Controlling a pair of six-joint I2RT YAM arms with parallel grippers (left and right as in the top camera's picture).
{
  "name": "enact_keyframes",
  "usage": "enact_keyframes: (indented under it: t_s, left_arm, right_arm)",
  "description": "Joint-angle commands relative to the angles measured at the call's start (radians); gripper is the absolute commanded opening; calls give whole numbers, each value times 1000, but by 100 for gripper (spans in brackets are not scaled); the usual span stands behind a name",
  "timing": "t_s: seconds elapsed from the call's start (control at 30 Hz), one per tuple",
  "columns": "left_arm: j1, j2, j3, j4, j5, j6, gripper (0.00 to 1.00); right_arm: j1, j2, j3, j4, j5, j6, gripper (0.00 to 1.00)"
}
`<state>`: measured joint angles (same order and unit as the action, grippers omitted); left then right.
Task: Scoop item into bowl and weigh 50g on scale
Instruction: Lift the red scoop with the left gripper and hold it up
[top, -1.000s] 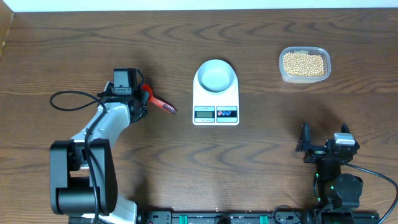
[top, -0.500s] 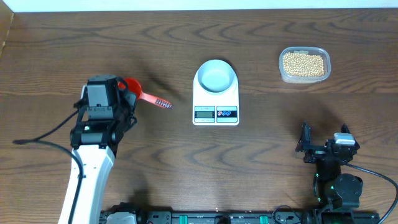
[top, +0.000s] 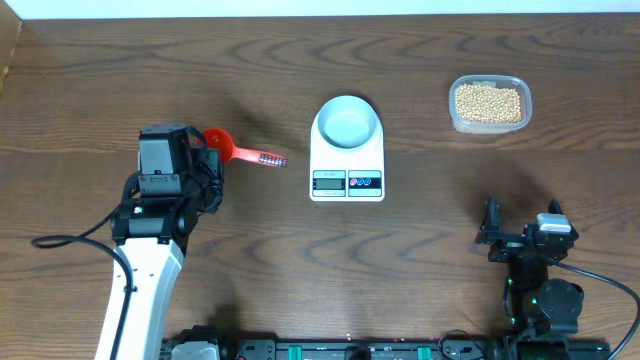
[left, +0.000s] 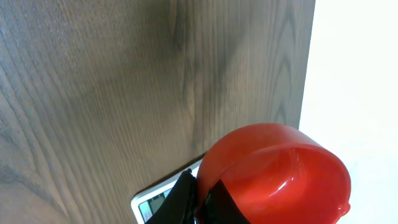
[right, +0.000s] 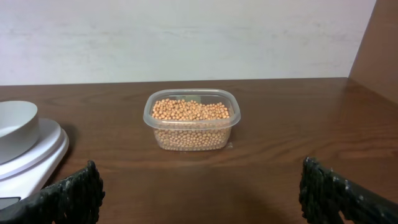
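My left gripper (top: 211, 153) is shut on the rim of a red plastic scoop (top: 222, 144), whose ribbed handle points right toward the scale (top: 347, 166). In the left wrist view the black fingers (left: 185, 198) pinch the empty red scoop (left: 280, 174) cup. The pale bowl (top: 347, 121) sits empty on the white scale. The beans (top: 488, 102) fill a clear tub at the back right. My right gripper (top: 521, 238) rests open near the front right, facing the beans (right: 189, 112), with nothing between its fingers (right: 81, 193).
The clear tub (right: 190, 121) stands about a hand's width right of the scale (right: 38, 155) and bowl (right: 15, 127). A black cable (top: 70, 240) loops left of the left arm. The table's far edge meets a white wall.
The left arm has swung round with the scoop in its grip. The scoop is off the table and its handle has turned to point at the scale. The right arm has not moved.
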<state>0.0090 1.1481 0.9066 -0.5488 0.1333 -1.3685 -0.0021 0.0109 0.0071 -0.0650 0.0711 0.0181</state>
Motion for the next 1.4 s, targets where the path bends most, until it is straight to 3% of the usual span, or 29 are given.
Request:
enact_keyframes:
  t_s: [0.0,1.37]
  left_arm:
    - [-2,-3,3,8,11,-36,7]
    - [-2,-3,3,18,32,-138,7]
  right_arm:
    - [9,-5,-2,-4,-2,0,99]
    - [9,-5,-2,-4,-2,0,99]
